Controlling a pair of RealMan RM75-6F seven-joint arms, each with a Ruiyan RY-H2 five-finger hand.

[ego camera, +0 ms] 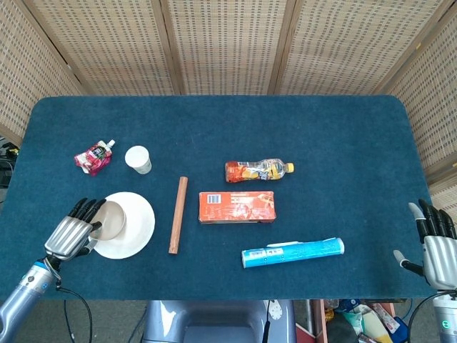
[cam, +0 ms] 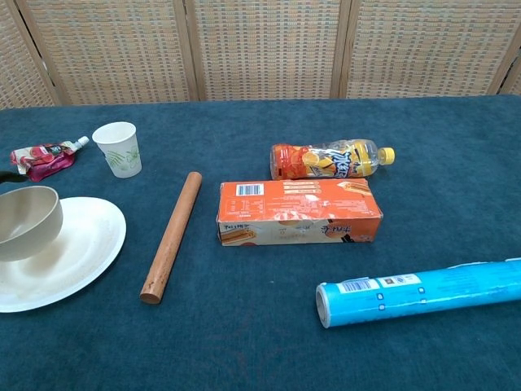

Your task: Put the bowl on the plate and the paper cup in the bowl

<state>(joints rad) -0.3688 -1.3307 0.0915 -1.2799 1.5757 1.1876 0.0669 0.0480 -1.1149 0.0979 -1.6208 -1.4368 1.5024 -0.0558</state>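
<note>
The beige bowl [ego camera: 111, 219] hangs over the left part of the white plate [ego camera: 140, 223], close above it. My left hand [ego camera: 71, 233] grips the bowl by its left rim, fingers over the edge. In the chest view the bowl [cam: 28, 221] shows at the left edge above the plate [cam: 85, 244], and the hand is almost entirely out of frame. The paper cup [ego camera: 138, 159] stands upright behind the plate, also seen in the chest view [cam: 118, 149]. My right hand [ego camera: 437, 239] hovers open off the table's near right corner, holding nothing.
A wooden stick [ego camera: 178, 214] lies just right of the plate. An orange box [ego camera: 236, 206], a drink bottle [ego camera: 258, 170] and a blue tube [ego camera: 293, 252] lie in the middle. A pink pouch [ego camera: 94, 156] sits left of the cup.
</note>
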